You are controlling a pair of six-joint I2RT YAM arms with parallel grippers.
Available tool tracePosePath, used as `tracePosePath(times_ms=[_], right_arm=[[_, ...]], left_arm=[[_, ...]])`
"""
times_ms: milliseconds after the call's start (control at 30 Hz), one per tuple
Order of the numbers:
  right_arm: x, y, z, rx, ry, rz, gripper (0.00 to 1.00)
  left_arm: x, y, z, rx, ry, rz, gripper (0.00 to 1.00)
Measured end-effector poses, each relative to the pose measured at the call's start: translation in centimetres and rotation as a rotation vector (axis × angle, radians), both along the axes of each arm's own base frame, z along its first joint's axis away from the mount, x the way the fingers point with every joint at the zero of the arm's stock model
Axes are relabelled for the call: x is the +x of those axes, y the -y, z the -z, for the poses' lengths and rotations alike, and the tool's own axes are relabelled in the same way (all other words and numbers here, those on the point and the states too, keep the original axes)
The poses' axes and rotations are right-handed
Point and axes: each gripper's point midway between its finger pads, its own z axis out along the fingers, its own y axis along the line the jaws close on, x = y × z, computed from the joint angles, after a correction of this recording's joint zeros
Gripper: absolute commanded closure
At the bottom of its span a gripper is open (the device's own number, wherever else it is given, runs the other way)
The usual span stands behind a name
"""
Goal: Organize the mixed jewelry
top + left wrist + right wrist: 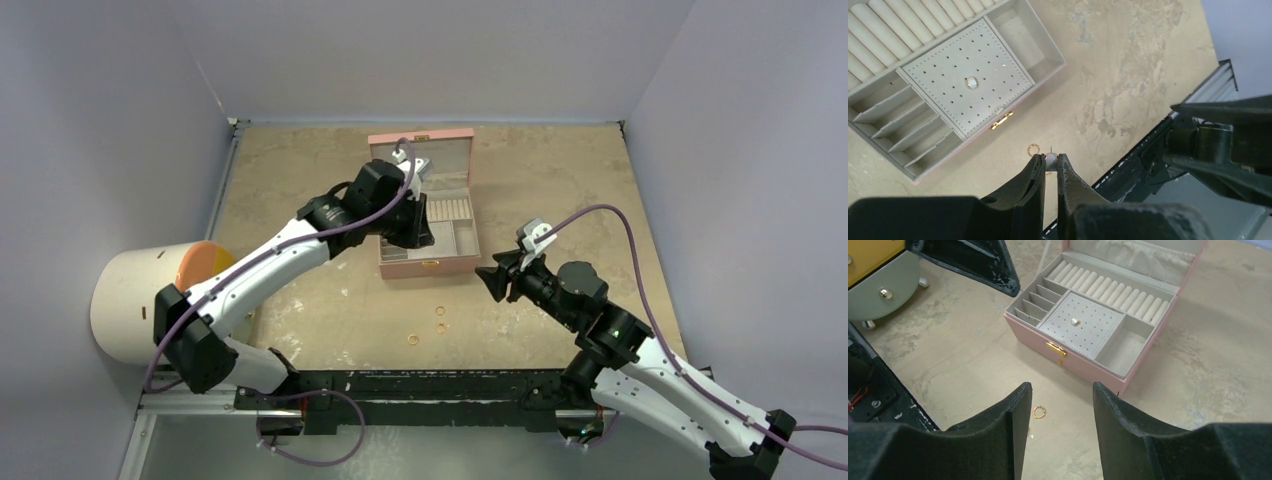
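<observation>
The pink box [440, 262] stands open at mid-table. My left gripper [412, 236] hovers over its front left part. In the left wrist view it [1051, 157] is shut on a small pearly stud [1051, 161] whose pin points away from the fingers. Another stud [971, 83] sits in the box's perforated panel [948, 95]. Gold rings [441, 311], [441, 327], [413, 339] lie on the table in front of the box. My right gripper [495, 280] is open and empty, right of the rings. In the right wrist view it [1062, 387] frames one gold ring [1039, 412] on the table.
A white cylinder with an orange top [150, 300] stands at the left edge. The black base rail [420, 385] runs along the near edge. The box's raised lid [420, 150] stands behind its trays. Grey walls close in the table.
</observation>
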Motion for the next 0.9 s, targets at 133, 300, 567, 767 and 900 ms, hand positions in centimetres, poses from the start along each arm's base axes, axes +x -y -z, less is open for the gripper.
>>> tracePosePath(times_ms=[133, 300, 567, 767, 900], right_arm=[[0.1, 0.2, 0.3, 0.021, -0.036, 0.030, 0.47], [0.1, 0.2, 0.3, 0.036, -0.051, 0.040, 0.47], [0.2, 0.4, 1.0, 0.034, -0.066, 0.059, 0.47], [-0.1, 0.7, 0.8, 0.049, -0.061, 0.060, 0.47], [-0.2, 0.8, 0.5, 0.062, -0.052, 0.059, 0.47]], left_arm=[[1.8, 0.6, 1.8, 0.083, -0.021, -0.014, 1.00], [3.8, 1.6, 4.7, 0.183, -0.069, -0.016, 1.00], [6.1, 2.5, 7.5, 0.291, -0.101, -0.018, 1.00], [7.4, 2.9, 9.1, 0.347, -0.110, -0.018, 1.00], [7.5, 2.5, 10.8, 0.395, -0.130, -0.020, 1.00]])
